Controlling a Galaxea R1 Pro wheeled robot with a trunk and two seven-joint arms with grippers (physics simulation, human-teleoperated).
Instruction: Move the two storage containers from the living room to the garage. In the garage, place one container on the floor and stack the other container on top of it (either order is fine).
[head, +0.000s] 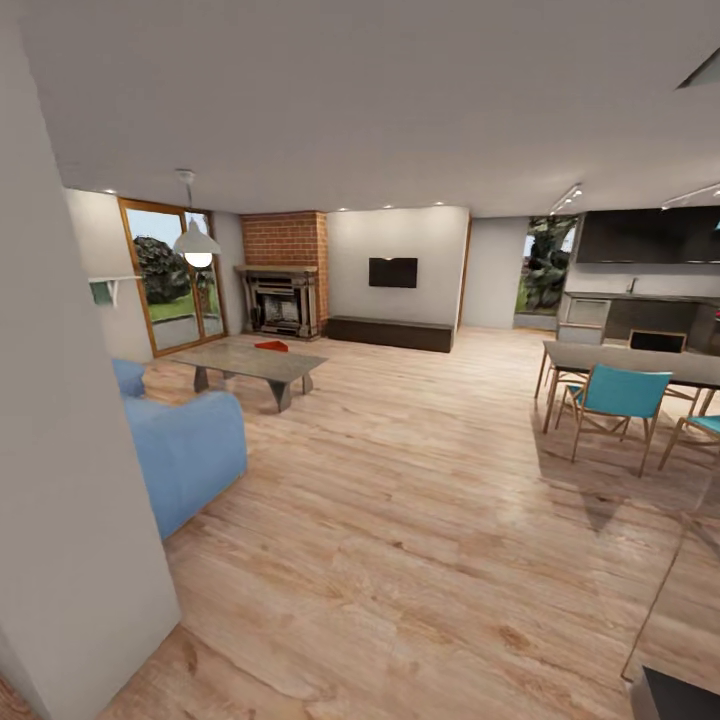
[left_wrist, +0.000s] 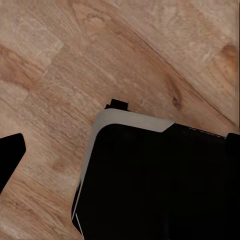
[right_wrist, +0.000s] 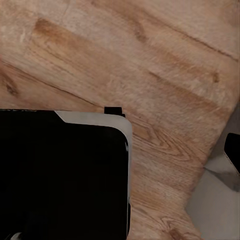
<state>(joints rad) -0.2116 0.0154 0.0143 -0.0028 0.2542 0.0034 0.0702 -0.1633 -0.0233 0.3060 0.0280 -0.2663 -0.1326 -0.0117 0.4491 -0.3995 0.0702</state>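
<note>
robot looks into living room; red bin (head: 271, 346) sits behind coffee desk (head: 250, 361) far off, claws can't tell

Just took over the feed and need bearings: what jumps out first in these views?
A small red-orange container sits behind the coffee table across the room, in front of the brick fireplace. A blue sofa fills the near left beside a wall, and teal chairs ring the dining table at right. Both wrist views look down at wood-plank floor.
</note>
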